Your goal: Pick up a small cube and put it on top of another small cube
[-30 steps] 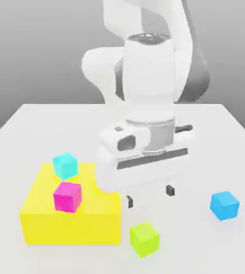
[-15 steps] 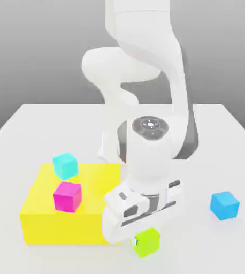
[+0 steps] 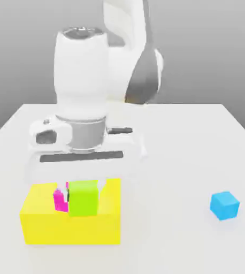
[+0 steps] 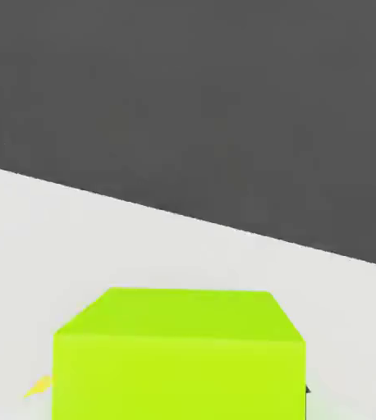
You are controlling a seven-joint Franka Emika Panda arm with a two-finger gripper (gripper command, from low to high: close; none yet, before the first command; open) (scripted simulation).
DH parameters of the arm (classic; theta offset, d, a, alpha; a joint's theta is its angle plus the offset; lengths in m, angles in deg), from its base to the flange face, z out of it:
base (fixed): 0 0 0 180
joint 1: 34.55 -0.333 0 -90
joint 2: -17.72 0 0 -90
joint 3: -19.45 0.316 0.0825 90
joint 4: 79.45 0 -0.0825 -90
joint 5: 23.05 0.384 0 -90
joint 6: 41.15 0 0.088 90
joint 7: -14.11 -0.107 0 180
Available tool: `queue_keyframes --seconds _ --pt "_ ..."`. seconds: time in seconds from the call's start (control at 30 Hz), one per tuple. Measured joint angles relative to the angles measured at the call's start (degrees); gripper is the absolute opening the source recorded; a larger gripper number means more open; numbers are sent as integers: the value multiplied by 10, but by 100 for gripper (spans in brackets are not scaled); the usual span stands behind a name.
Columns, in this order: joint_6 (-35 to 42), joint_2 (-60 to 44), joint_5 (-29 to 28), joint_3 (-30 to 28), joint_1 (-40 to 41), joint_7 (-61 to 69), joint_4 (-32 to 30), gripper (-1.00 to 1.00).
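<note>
Over the big yellow block (image 3: 44, 222), the gripper (image 3: 83, 199) holds the lime-green cube (image 3: 83, 198) pinched between its fingers just beside the magenta cube (image 3: 59, 199), so I'd centre it squarely above that cube and lower gently before letting go.

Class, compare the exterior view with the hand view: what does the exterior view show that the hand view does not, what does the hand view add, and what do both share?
Exterior view: the gripper shut on the lime-green cube, carried over the big yellow block, part of a magenta cube beside it, and a blue cube toward the exterior view's right. Hand view: a close look at the lime-green cube's top face against a dark backdrop. Both: the lime-green cube and the white table.
</note>
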Motion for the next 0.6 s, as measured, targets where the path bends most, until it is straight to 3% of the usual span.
queue_keyframes --seconds 0.17,0.3,0.33,0.6 --pt "91 78 6 -13 36 -50 -43 -100" --pt "19 24 21 -17 32 -46 -74 -100" --pt "-1 9 23 -18 32 -45 -80 100" --pt "13 20 20 -17 33 -48 -76 100"
